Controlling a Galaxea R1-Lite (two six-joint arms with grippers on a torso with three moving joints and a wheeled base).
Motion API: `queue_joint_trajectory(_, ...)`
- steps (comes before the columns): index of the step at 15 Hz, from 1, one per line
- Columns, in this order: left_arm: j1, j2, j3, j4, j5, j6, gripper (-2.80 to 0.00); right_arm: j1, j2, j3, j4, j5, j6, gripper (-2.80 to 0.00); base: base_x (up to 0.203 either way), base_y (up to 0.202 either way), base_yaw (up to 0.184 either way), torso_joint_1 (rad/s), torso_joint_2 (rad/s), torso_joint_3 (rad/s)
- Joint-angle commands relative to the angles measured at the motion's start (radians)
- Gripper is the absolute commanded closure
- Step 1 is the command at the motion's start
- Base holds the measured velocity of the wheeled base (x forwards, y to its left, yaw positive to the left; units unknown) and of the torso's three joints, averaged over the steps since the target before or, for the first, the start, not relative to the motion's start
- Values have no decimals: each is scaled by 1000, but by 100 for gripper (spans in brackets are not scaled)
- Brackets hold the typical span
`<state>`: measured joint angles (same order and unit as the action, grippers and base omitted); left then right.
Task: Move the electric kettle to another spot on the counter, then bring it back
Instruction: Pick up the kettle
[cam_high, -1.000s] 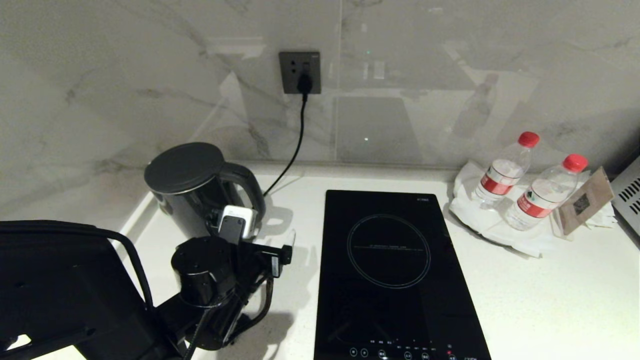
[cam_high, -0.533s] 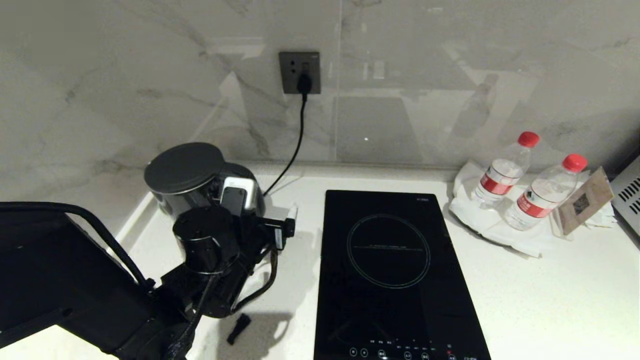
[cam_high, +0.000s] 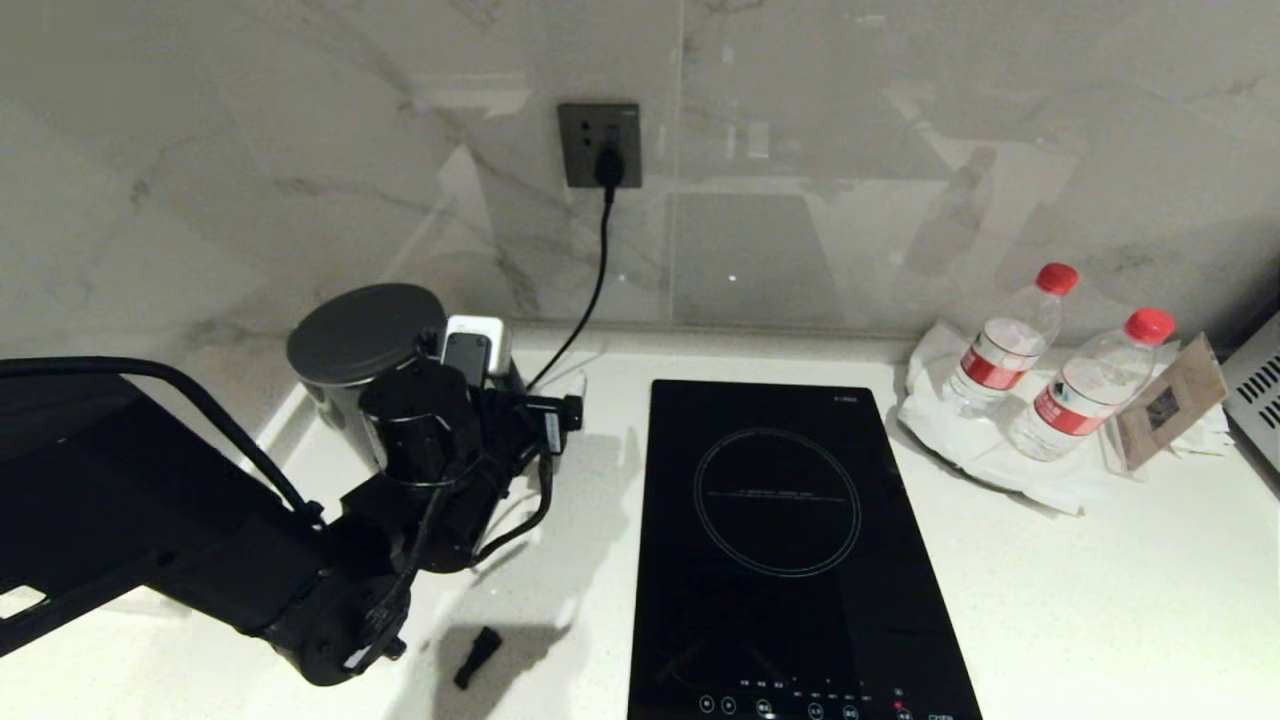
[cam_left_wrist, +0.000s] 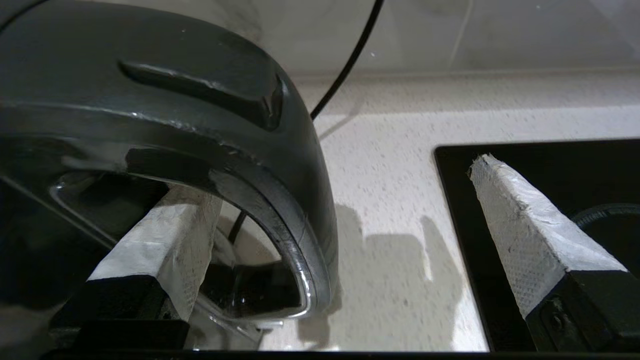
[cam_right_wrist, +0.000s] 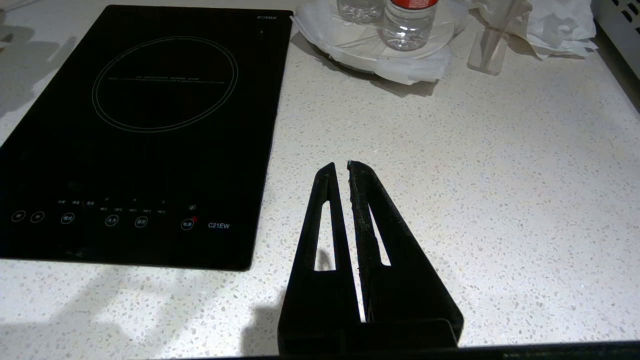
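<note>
Black hob reads "C21EW"; bottles wear red labels

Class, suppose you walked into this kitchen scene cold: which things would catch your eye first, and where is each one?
First, the black electric kettle at the counter's back left corner, with the left pincer open astride its loop handle: one finger through the loop, one outside. Next, the black glass hob at centre and two red-capped water bottles at the back right.
</note>
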<state>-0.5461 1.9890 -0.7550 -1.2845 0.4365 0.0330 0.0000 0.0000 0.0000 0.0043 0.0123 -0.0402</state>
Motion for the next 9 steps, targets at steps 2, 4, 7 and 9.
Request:
queue_joint_trajectory(2,46,39,-40,-4,-2,1,-280,0,0,1,0,0,-1,0,0,0,0,0,0,0)
queue_joint_trajectory(4,46,28,-41,-4,-2,1,-280,0,0,0,0,0,-1,0,0,0,0,0,0,0)
queue_joint_trajectory(7,38,11,-32,-4,-2,1,-280,0,0,0,0,0,0,0,0,0,0,0,0,0)
queue_joint_trajectory(9,23,2,-21,-4,-2,-1,-280,0,0,0,0,0,0,0,0,0,0,0,0,0)
